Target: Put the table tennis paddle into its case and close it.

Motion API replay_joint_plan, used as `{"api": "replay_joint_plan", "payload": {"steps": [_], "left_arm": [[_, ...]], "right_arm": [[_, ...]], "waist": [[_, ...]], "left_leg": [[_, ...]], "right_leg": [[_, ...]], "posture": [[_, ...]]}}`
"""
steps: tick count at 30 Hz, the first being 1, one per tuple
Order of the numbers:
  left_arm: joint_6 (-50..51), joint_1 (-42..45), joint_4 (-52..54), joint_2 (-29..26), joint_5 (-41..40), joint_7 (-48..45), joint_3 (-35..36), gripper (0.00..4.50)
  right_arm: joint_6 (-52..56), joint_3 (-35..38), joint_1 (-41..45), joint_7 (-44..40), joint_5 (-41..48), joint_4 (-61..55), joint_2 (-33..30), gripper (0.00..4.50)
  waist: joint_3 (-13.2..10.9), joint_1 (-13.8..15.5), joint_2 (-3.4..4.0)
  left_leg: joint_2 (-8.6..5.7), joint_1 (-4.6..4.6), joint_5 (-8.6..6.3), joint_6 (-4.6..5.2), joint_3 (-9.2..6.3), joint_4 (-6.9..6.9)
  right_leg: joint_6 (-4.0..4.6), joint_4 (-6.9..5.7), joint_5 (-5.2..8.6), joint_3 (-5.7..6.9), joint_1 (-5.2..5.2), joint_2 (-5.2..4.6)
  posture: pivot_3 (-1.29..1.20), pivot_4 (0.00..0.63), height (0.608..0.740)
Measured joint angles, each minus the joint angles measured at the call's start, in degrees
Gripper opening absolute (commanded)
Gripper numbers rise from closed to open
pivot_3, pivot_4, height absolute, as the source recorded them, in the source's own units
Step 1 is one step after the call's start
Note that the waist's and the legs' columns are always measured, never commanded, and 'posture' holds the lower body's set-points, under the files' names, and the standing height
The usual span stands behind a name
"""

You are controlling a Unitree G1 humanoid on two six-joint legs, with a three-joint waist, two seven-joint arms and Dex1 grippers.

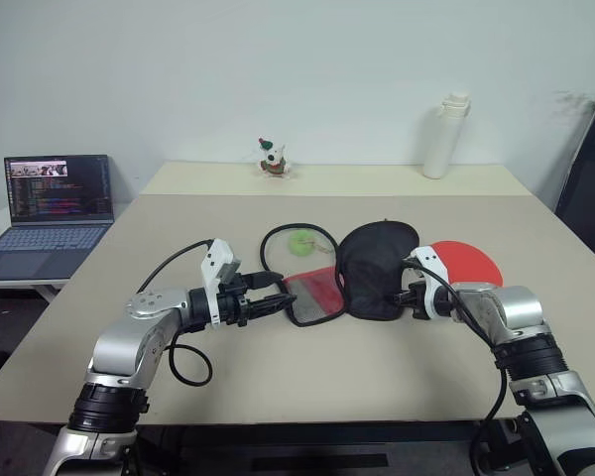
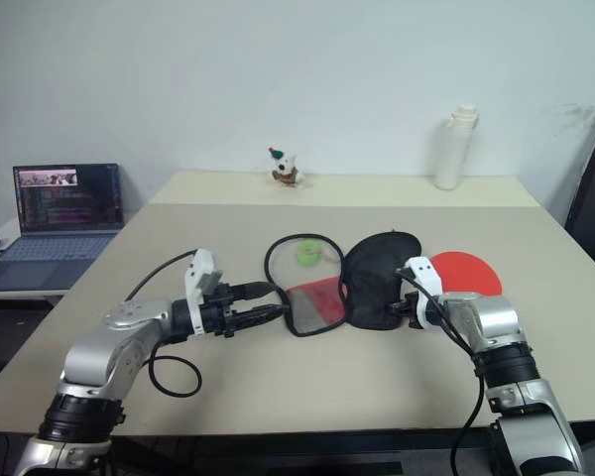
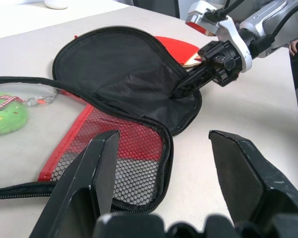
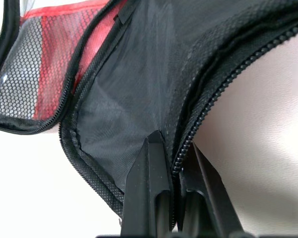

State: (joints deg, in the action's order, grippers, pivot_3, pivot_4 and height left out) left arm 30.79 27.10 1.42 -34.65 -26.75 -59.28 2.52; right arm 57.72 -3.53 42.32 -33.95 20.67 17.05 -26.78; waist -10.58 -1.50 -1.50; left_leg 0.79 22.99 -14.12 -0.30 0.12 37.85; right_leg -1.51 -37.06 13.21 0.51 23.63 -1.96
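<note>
Beige table (image 1: 377,377): right gripper (image 4: 172,171) jaws pinch the case (image 1: 377,268) flap, baring it for the paddle (image 1: 466,263); left gripper (image 3: 164,168) jaws wide.

The left arm reaches forward and inward, its forearm about level. The left gripper (image 1: 276,303) points toward the robot's right, its two black fingers (image 3: 84,183) spread apart with nothing between them. The right arm bends at the elbow and reaches inward, angled slightly down. The right gripper (image 1: 401,297) has its fingers (image 4: 148,188) pinched together on the zipped edge of the case (image 1: 377,268).
</note>
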Motion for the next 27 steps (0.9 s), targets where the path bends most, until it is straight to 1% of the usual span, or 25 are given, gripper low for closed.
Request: {"api": "replay_joint_plan", "payload": {"steps": [8, 11, 15, 18, 22, 27], "left_arm": [[-0.25, 0.0, 0.01, 0.29, 0.15, -0.01, -0.9, 3.14], [-0.38, 0.02, 0.01, 0.66, 0.19, -0.02, -1.12, 3.14], [-0.67, 0.04, 0.01, 0.74, 0.28, -0.03, -1.22, 3.14], [-0.93, 0.04, 0.02, 0.85, 0.28, -0.02, -1.51, 3.14], [-0.98, 0.0, 0.07, 0.99, 0.26, -0.04, -1.87, 3.14], [-1.14, 0.22, 0.07, 1.16, 0.28, -0.14, -2.29, 3.14]], "right_arm": [[-3.62, -0.36, -0.04, -1.87, -3.9, 0.6, -4.63, 3.54], [-4.05, 0.0, -0.27, -3.12, -3.96, 0.17, -6.23, 4.49], [-3.34, 2.58, -0.81, -4.62, -2.56, -3.29, -8.05, 4.49], [-2.17, 6.6, -1.91, -4.71, -0.7, -6.95, -9.58, 4.49], [-1.84, 14.1, -5.56, 0.23, -0.74, -8.8, -11.53, 4.49], [-1.94, 18.18, -8.82, 6.74, -2.34, -8.97, -11.51, 4.49]], "waist": [[0.0, 0.0, 0.0], [-0.01, 0.0, 0.01], [-0.02, 0.02, 0.02], [-0.02, 0.08, 0.02], [-0.03, 0.43, 0.02], [-0.03, 0.36, 0.02]], "left_leg": [[0.0, 0.0, 0.0, 0.0, 0.0, 0.0], [0.0, 0.0, 0.0, 0.0, 0.0, 0.0], [0.0, 0.01, 0.0, 0.0, 0.0, 0.0], [0.0, 0.02, 0.0, 0.0, -0.01, 0.0], [-0.03, 0.03, 0.0, 0.0, 0.02, 0.0], [0.01, 0.0, 0.0, 0.0, 0.04, 0.0]], "right_leg": [[-0.03, 0.01, 0.02, 0.0, 0.0, 0.0], [-0.03, 0.01, 0.02, 0.0, 0.0, 0.0], [-0.04, 0.02, 0.02, 0.0, 0.0, 0.0], [-0.04, 0.03, 0.02, 0.01, 0.0, -0.01], [-0.05, 0.05, 0.03, -0.01, -0.02, -0.05], [-0.06, 0.03, 0.04, -0.04, -0.01, 0.0]], "posture": [[0.0, 0.15, 0.74], [0.0, 0.15, 0.74], [0.0, 0.15, 0.74], [0.0, 0.15, 0.74], [0.0, 0.15, 0.74], [0.0, 0.15, 0.74]]}}
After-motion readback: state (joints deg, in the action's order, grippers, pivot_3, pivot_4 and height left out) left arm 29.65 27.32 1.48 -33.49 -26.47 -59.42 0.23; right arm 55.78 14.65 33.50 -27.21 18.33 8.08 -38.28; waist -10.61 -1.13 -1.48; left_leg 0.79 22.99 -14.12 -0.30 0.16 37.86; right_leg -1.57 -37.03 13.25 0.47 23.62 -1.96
